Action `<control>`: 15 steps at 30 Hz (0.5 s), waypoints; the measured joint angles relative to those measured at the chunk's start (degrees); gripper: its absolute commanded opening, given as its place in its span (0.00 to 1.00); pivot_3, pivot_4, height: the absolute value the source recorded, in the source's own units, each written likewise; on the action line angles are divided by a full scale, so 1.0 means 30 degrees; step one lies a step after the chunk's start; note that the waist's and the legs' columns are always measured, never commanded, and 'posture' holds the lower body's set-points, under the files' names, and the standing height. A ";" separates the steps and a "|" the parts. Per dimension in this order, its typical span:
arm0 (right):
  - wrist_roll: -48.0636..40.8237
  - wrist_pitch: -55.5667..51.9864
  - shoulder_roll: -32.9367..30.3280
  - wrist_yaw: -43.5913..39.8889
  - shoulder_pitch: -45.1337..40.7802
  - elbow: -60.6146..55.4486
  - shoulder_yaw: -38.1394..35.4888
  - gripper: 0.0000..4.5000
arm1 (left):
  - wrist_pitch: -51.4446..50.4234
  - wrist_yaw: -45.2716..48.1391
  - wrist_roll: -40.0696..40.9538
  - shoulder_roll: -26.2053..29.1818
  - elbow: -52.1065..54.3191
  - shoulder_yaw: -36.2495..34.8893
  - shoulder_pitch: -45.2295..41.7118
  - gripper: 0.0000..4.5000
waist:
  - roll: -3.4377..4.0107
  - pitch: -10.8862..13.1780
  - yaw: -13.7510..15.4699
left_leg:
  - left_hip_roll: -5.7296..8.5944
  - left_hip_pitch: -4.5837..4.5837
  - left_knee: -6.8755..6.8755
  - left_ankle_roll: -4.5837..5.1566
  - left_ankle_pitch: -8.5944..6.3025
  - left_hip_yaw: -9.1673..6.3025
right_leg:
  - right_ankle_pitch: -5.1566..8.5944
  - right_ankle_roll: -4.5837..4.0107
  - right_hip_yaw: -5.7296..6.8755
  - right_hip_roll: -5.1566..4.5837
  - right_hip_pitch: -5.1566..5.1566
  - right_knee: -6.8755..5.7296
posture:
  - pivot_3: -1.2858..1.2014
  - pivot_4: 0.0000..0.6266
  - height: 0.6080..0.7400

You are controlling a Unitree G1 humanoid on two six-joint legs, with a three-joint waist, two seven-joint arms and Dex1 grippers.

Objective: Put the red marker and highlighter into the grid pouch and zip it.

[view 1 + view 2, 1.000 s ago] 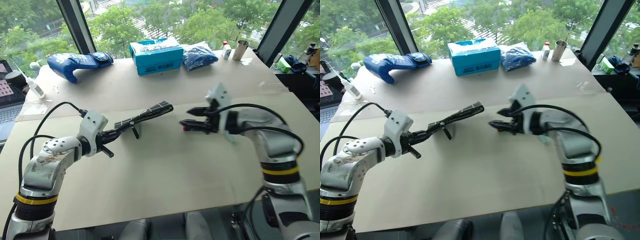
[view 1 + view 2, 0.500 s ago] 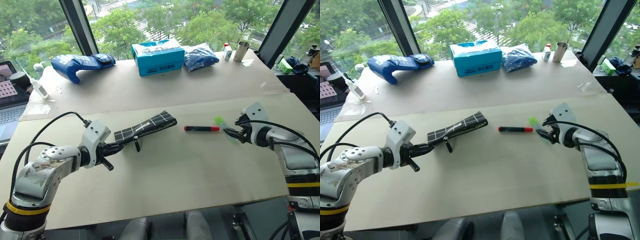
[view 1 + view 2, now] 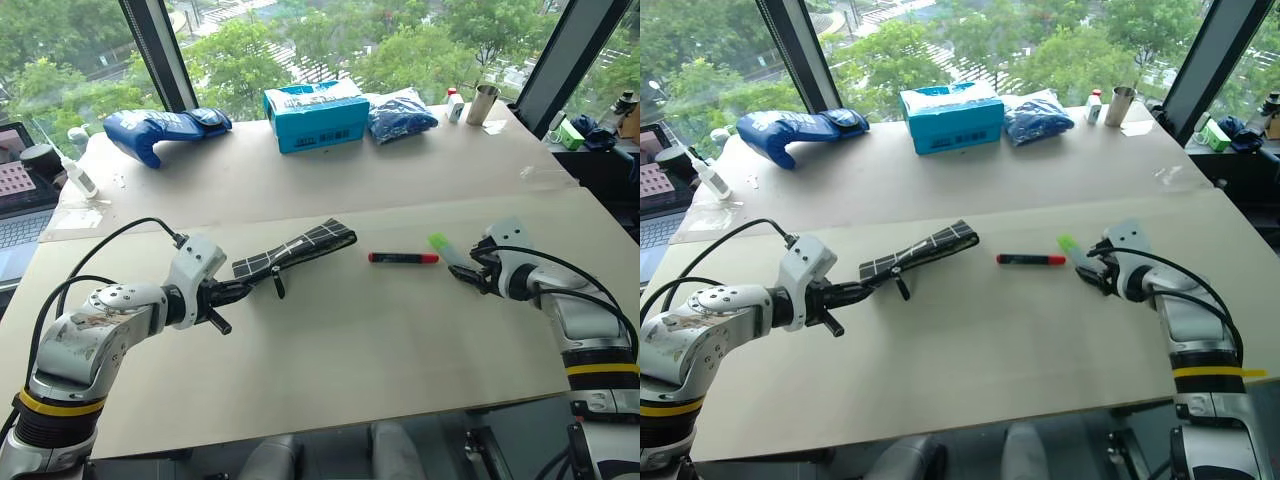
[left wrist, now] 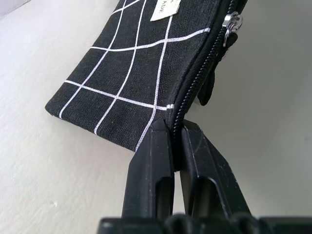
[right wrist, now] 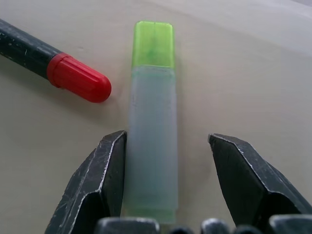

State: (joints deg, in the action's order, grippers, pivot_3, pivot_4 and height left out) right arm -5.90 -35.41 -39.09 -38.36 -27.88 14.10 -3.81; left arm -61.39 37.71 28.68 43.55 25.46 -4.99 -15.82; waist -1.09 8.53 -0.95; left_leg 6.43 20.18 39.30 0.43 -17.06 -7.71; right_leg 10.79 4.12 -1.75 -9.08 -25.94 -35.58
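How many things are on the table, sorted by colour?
Red: 1, the red marker
Green: 1, the highlighter
Black: 1, the grid pouch
Blue: 3, the blue boxing glove, the teal box, the crumpled blue bag
Metal: 1, the cup
White: 2, the small bottle, the squeeze bottle
Total: 9

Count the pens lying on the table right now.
2: the red marker mid-table, right of the grid pouch; the highlighter beside it, between the right tool's open fingers.
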 measured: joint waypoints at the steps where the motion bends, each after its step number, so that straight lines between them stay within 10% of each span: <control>1: -0.0003 0.0016 0.0199 0.0080 -0.0290 0.0502 -0.0022 0.55 | 0.0009 0.0001 0.0012 -0.0007 -0.0043 0.0001 0.0008 0.00 | -0.0017 -0.0011 -0.0010 | -0.0034 -0.0011 0.0000 0.0000 0.0000 0.0007 | -0.0040 -0.0005 -0.0007 0.0049 0.0035 0.0059 | 0.52 0.24 1.00; 6: -0.0051 0.0174 0.0567 0.0075 -0.0375 0.1138 -0.0082 0.23 | 0.0038 0.0026 0.0284 -0.0032 -0.0074 -0.0021 0.0463 0.00 | -0.0037 -0.0015 0.0041 | -0.0139 -0.0215 -0.0001 0.0102 -0.0094 0.0003 | -0.0169 -0.0020 -0.0011 0.0205 0.0307 0.0280 | 0.52 0.24 1.00; 15: -0.0278 0.0466 0.0548 0.0318 -0.0700 0.1510 -0.0451 0.23 | 0.0046 0.0014 0.0402 -0.0034 -0.0067 -0.0074 0.0973 0.00 | -0.0045 -0.0005 0.0076 | -0.0139 -0.0256 -0.0012 0.0082 -0.0096 0.0012 | -0.0169 -0.0019 -0.0048 0.0207 0.0302 0.0282 | 0.52 0.24 1.00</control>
State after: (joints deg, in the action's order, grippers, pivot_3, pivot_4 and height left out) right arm -6.74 -34.02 -37.44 -37.41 -29.98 18.63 -5.17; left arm -61.26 37.75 29.88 43.45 25.26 -5.21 -12.90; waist -1.23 8.51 -0.73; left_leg 6.01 19.41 39.26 0.68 -17.35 -7.68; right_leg 10.29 4.07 -1.89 -8.46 -25.04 -34.74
